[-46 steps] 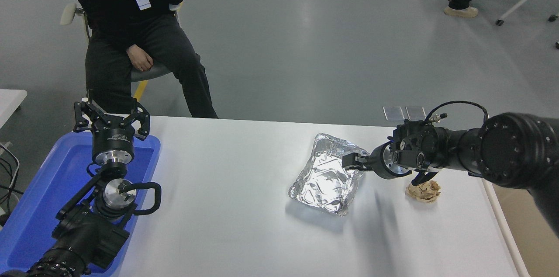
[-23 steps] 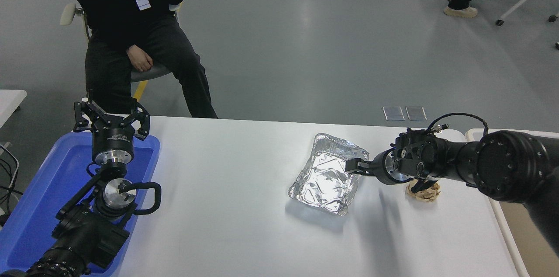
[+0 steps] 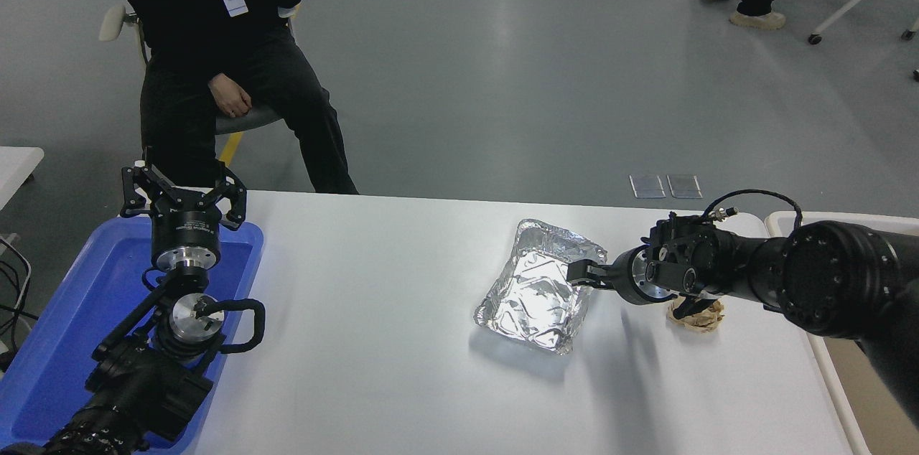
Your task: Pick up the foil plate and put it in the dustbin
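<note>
Foil plate (image 3: 538, 293) rim pinched by right end effector (image 3: 579, 273); dustbin (image 3: 847, 369) mostly cropped

White table (image 3: 402, 369) carries the foil plate (image 3: 535, 297), a brown paper ball (image 3: 695, 315), a blue tray (image 3: 72, 311)

Crinkled, shiny aluminium foil plate (image 3: 535, 295); smooth matt white table (image 3: 373, 340); glossy blue plastic tray (image 3: 57, 326); crumpled brown paper ball (image 3: 698, 315); matt black right gripper (image 3: 579, 273) with polished metal collar.
</note>
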